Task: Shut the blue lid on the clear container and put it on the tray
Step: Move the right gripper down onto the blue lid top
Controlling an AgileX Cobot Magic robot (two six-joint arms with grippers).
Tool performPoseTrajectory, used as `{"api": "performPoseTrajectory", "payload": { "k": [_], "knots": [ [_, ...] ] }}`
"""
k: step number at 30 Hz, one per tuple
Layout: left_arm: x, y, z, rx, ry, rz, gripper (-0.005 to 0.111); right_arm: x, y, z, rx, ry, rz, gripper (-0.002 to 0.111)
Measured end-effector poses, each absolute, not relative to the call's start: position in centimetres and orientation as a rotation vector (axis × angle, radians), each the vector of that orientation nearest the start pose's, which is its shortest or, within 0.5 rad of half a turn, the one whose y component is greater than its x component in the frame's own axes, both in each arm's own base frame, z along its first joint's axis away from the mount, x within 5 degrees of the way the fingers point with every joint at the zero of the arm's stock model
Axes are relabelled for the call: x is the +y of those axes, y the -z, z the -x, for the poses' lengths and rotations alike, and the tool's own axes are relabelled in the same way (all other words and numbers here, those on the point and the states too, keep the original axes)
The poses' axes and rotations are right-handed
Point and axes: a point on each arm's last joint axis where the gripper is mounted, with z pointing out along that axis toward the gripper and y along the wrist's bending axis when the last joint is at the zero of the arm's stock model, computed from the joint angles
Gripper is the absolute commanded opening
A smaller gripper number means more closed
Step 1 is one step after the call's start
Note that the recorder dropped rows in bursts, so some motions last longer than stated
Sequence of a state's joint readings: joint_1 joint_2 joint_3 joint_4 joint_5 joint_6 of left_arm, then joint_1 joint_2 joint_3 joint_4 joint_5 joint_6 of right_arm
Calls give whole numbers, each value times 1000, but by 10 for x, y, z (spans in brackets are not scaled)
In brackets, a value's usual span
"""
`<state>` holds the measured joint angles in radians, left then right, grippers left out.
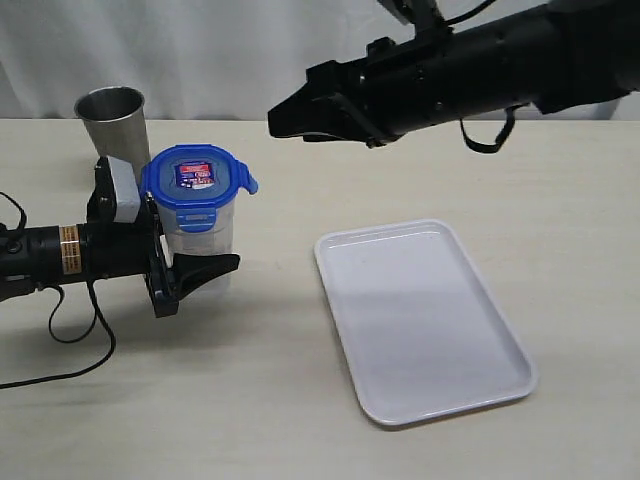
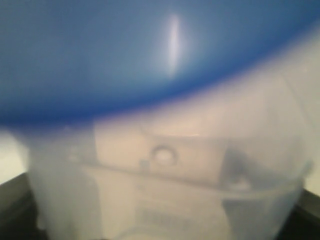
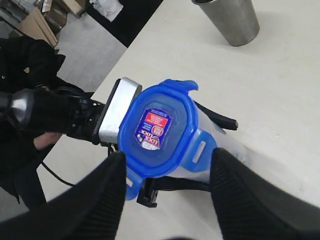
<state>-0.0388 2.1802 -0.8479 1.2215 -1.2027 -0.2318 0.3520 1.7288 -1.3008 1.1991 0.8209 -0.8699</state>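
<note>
Tray point(image 1: 420, 320), flat white plastic with rounded corners, lies on the table point(image 1: 300, 420). Left of it, well apart, the tall clear container point(image 1: 200, 240) stands upright, clasped by the left gripper point(image 1: 190, 265). A steel cup point(image 1: 112, 115) stands behind. The blue lid point(image 1: 195, 180) caps the container, one tab flared. The right gripper point(image 1: 290, 115) hovers above, half open, holding nothing.

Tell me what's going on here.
The left gripper holds the clear container upright, with the blue lid sitting on top and at least one tab flared out. The right gripper hovers open over the lid. The white tray lies apart, with the container not yet on it. A steel cup stands behind.
</note>
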Motion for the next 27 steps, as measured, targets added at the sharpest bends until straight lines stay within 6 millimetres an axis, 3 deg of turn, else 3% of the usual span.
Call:
{"api": "performPoseTrajectory", "payload": {
  "k": [8, 15, 21, 27],
  "knots": [
    [-93, -80, -329, 1526, 759, -1098, 0, 223, -263, -346, 2282, -1152, 661, 50],
    [-93, -80, -329, 1526, 759, -1098, 0, 229, -252, -357, 2328, -1120, 623, 49],
    [-92, -80, -329, 1528, 754, -1102, 0, 235, -236, -359, 2370, -1121, 633, 49],
    [-92, -79, -329, 1538, 747, -1107, 0, 238, -232, -358, 2377, -1122, 639, 49]
  ]
}}
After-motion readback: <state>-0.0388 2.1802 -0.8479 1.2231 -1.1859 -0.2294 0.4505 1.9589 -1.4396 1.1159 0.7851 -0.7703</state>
